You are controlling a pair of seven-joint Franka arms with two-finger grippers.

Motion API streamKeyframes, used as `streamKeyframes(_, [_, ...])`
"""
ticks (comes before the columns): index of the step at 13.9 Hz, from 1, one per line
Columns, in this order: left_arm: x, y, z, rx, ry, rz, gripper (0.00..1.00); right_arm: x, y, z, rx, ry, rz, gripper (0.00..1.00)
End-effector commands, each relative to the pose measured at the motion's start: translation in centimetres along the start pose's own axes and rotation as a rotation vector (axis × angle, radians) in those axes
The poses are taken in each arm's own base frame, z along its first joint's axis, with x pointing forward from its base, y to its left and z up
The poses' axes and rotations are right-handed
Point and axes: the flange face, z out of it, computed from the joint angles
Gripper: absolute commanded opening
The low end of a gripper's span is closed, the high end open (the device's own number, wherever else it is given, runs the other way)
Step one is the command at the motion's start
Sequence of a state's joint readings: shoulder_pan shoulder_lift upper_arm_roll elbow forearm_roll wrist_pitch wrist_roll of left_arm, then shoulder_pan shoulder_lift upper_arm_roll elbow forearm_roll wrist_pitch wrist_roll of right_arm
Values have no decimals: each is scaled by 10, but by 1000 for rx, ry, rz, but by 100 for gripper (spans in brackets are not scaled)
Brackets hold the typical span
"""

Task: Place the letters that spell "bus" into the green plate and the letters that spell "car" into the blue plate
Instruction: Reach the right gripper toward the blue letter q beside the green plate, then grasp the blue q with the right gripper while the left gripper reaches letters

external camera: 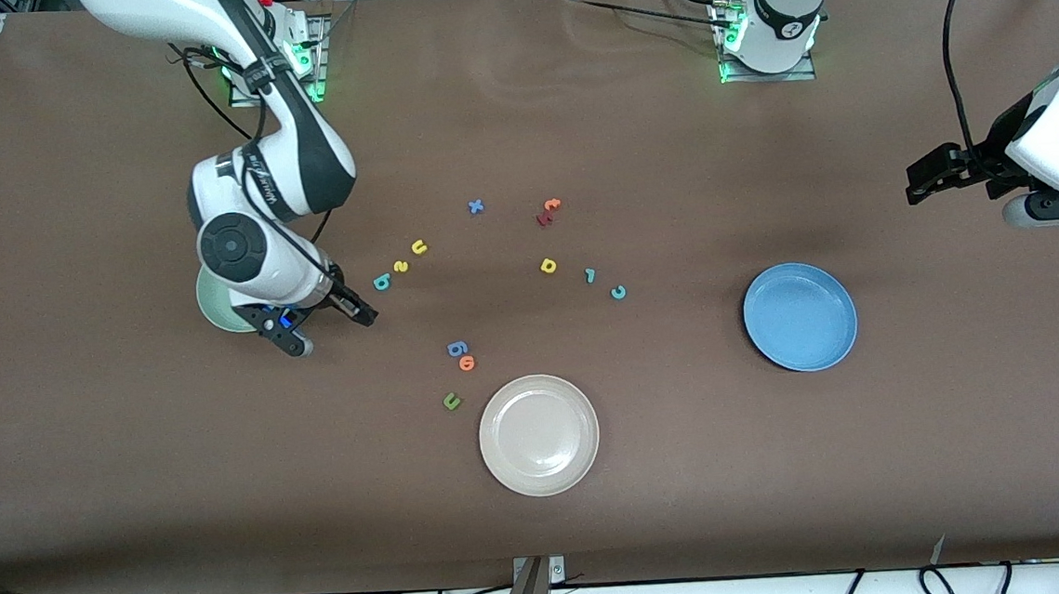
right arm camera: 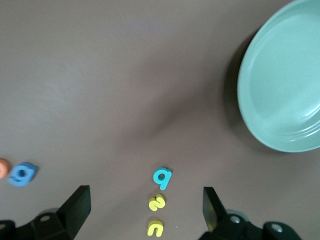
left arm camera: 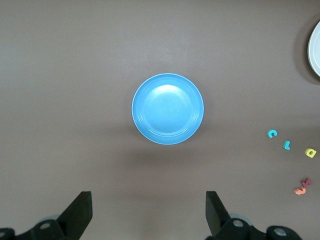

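The teal b [external camera: 381, 282], yellow s [external camera: 401, 266] and yellow u [external camera: 419, 247] lie in a short row beside the green plate [external camera: 211, 312], which the right arm mostly hides. In the right wrist view the b [right arm camera: 162, 177], s [right arm camera: 157, 202] and u [right arm camera: 155, 228] lie between my open right gripper's [right arm camera: 145, 215] fingers, with the green plate [right arm camera: 285, 95] close by. My right gripper [external camera: 331, 329] hangs low over the table beside the b. The yellow a [external camera: 548, 265], teal r [external camera: 590, 276] and teal c [external camera: 618, 293] lie mid-table. The blue plate [external camera: 799, 316] holds nothing. My left gripper [external camera: 924, 178] waits open over the left arm's end of the table.
A beige-white plate [external camera: 539, 434] sits nearest the front camera. A blue 6-like piece [external camera: 457, 348], an orange letter [external camera: 467, 363] and a dark green u [external camera: 451, 400] lie beside it. A blue x [external camera: 476, 207] and orange and dark red letters [external camera: 549, 210] lie toward the bases.
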State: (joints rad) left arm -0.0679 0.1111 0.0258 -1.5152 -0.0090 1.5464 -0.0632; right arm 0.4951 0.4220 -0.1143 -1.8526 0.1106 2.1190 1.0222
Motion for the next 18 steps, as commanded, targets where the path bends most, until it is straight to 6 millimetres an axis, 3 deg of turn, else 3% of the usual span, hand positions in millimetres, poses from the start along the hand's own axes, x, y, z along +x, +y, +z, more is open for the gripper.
streamKeyframes(1, [2,7,1,-15,-10,15,100,-21,18,35,15,5,15,99])
streamKeyframes(3, [4,11,6,-13,-19,21,100,-34,23,61,41,19,27,99])
streamKeyframes(5, [4,9,6,-13,-24,21,100,-43,22,72,58,27,37,99])
streamKeyframes(13, [7,17,11,-19,-32,87,100,-43,31,114,78,42,56,98])
streamKeyframes(17, [13,53,22,-16,-48,177,100,-41,29,120,112,37,88,94])
streamKeyframes(18, [14,75,30,-12,-59,210,100,-41,28,120,113,37,86,91])
